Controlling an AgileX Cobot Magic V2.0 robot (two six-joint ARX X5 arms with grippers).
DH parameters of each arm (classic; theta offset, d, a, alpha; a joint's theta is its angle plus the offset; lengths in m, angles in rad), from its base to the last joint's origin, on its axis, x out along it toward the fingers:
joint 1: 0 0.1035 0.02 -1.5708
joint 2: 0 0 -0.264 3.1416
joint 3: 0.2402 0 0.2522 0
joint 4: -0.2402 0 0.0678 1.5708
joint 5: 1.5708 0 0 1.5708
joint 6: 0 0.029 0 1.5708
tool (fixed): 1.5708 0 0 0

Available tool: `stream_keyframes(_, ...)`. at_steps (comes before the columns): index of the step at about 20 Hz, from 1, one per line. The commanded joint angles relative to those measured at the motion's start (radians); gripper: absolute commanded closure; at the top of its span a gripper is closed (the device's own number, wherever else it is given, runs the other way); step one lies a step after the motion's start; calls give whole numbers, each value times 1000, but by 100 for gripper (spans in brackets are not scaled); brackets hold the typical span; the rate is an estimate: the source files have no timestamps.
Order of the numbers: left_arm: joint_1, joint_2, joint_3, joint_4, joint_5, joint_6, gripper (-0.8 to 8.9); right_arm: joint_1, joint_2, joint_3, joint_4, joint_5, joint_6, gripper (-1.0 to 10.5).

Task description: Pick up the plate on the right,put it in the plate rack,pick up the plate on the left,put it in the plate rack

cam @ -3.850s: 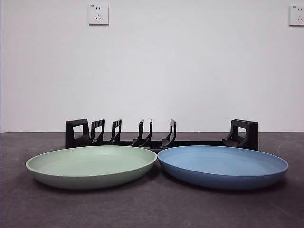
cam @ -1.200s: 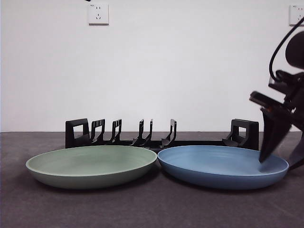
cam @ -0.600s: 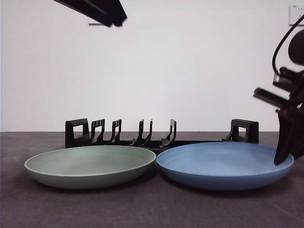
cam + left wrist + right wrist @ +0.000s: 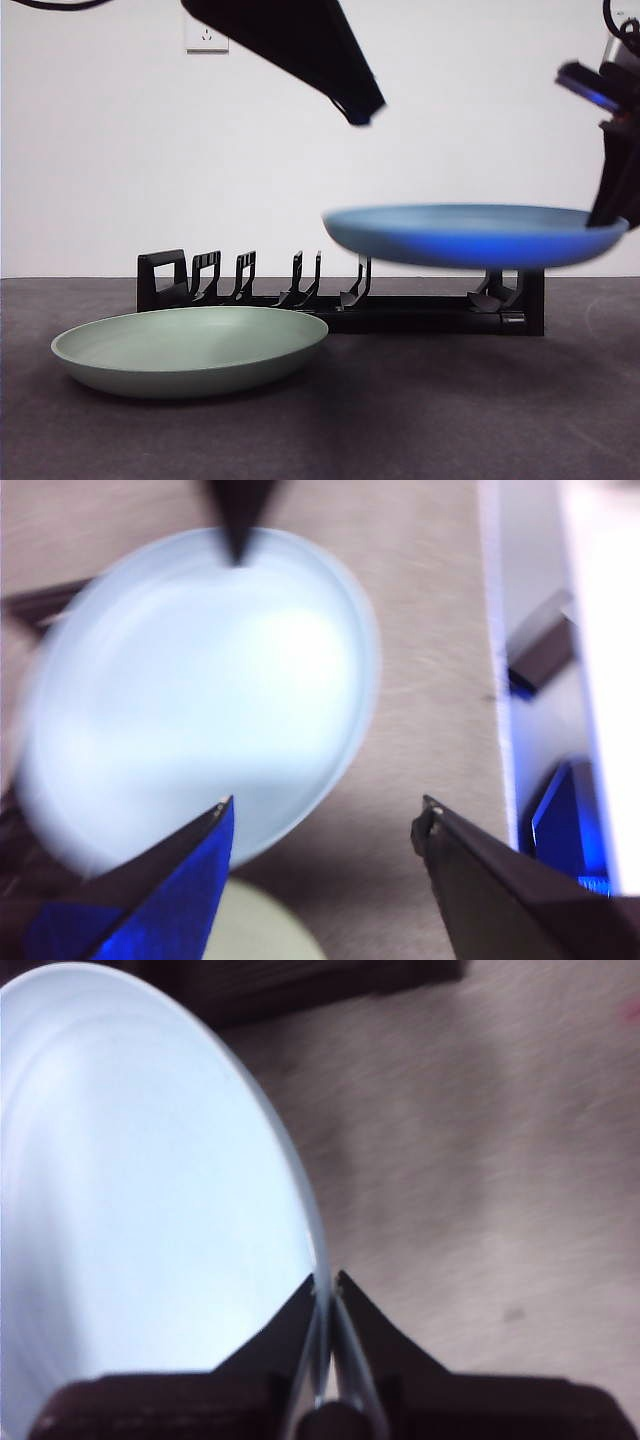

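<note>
Blue plate (image 4: 470,235) rim pinched by right gripper (image 4: 326,1290) fingers (left's spread).

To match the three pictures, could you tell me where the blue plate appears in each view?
Front view: blue plate lifted above the plate rack, right gripper at its rim.
Left wrist view: plate pale, below open jaws.
Right wrist view: plate, rim clamped.
Shared landmark: the right gripper.

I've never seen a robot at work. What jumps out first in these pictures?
The blue plate hangs level in the air above the black plate rack, pinched at its rim by the right gripper. The left gripper, jaws spread wide, hovers over it. The green plate lies on the table in front of the rack.
</note>
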Motion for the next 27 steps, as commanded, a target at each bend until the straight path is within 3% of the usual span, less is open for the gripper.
stream_keyframes(1, -35, 42, -3, 14, -5, 56, 501, 3, 0, 23, 4, -71, 9, 964)
stream_keyframes(8, -62, 138, -3, 68, -91, 56, 506, 24, -1, 27, -10, -127, 1, 964)
stream_keyframes(9, -62, 138, -3, 71, -107, 56, 548, 24, -1, 27, -10, -148, -5, 964)
stream_keyframes(12, -60, 140, -3, 72, -106, 60, 833, 24, -1, 27, -10, -155, -8, 964)
stream_keyframes(20, -60, 140, -3, 68, -106, 59, 822, 22, -14, 36, -9, -154, -37, 962)
stream_keyframes(22, -60, 140, -3, 66, -106, 59, 822, 21, -29, 51, 6, -154, -43, 848)
stream_keyframes(24, -60, 140, -3, 67, -106, 57, 822, 21, -53, 71, 39, -151, -43, 598)
stream_keyframes(25, -60, 140, -3, 68, -106, 52, 822, 21, -65, 85, 50, -150, -43, 529)
stream_keyframes(27, -60, 140, -3, 74, -106, 47, 822, 21, -97, 109, 90, -147, -43, 524)
